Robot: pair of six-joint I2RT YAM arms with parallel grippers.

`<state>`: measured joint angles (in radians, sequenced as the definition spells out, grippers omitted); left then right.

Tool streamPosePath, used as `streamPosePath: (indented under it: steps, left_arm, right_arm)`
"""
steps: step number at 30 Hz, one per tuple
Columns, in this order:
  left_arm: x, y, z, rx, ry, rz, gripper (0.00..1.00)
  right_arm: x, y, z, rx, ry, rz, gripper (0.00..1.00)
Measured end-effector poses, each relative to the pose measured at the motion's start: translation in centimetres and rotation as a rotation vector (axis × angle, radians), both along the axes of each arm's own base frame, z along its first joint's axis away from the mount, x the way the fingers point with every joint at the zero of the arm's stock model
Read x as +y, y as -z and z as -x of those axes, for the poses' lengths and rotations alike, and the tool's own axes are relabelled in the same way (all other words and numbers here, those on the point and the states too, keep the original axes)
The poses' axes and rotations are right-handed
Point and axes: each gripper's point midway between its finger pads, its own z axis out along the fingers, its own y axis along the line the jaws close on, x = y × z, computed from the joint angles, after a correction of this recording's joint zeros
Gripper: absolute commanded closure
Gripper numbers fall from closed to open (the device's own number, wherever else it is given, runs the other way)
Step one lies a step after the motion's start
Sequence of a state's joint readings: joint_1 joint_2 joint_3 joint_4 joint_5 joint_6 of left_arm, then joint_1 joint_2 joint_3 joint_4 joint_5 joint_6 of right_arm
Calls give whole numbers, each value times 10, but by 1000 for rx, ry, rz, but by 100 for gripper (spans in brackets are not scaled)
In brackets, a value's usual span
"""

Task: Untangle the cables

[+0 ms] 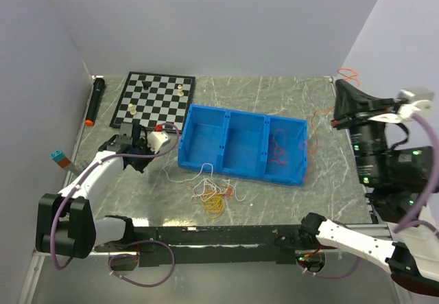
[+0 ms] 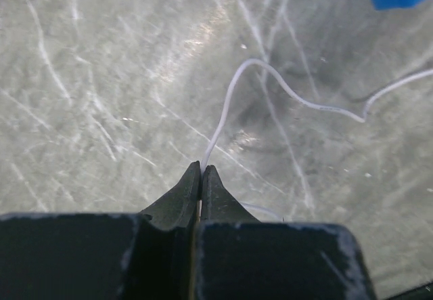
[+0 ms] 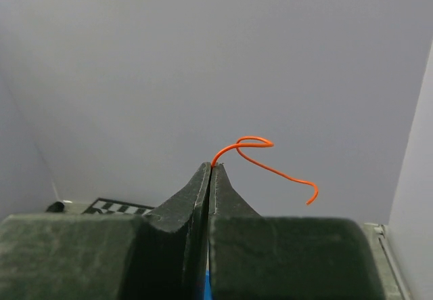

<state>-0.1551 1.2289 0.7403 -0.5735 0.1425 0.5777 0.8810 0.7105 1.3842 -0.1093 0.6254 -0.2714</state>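
Our left tool is pressed fully closed, with a white cable pinched between its tips. From the tips the cable runs forward, then swings off to the tool's right in loose curves over the table just beneath.

Our right tool is closed just as tightly, on the end of an orange cable. A short curl of that cable stands out past the tips and bends away to the tool's right, hanging in the air in front of the wall. We see this tool raised well above the table.

In the top view, the rest of the cables lie in a small heap of white, yellow and orange strands on the table. The heap is to the right of our left tool and apart from it, just beside the near wall of the blue bin. More orange strand shows in the bin compartment nearest our right tool, below it. A chessboard lies beyond our left tool.
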Motion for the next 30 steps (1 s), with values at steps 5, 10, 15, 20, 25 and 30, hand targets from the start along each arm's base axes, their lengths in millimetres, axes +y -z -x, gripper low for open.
streamPosePath:
  steps: [5,10,15,20,25,30]
  left_arm:
    - [-6,-6,6,30,5,36,99]
    - [-19,-39,-3,-7,24,99,99]
    - [-34,-90,-15,-96,53,186,99]
    - [-46,-122,-15,-139,78,253,99]
    - [-49,-127,-10,-123,86,275,99]
    - [-49,-126,-7,-109,85,274,99]
  right_arm:
    - [10,28,-20,43,54,50,100]
    - [9,49,-38,81,127,81,100]
    - [1,57,-51,105,187,81,100]
    - [-7,57,-56,105,223,66,100]
    - [-8,49,-58,86,234,68,100]
    - [-17,11,-45,-4,230,26,100]
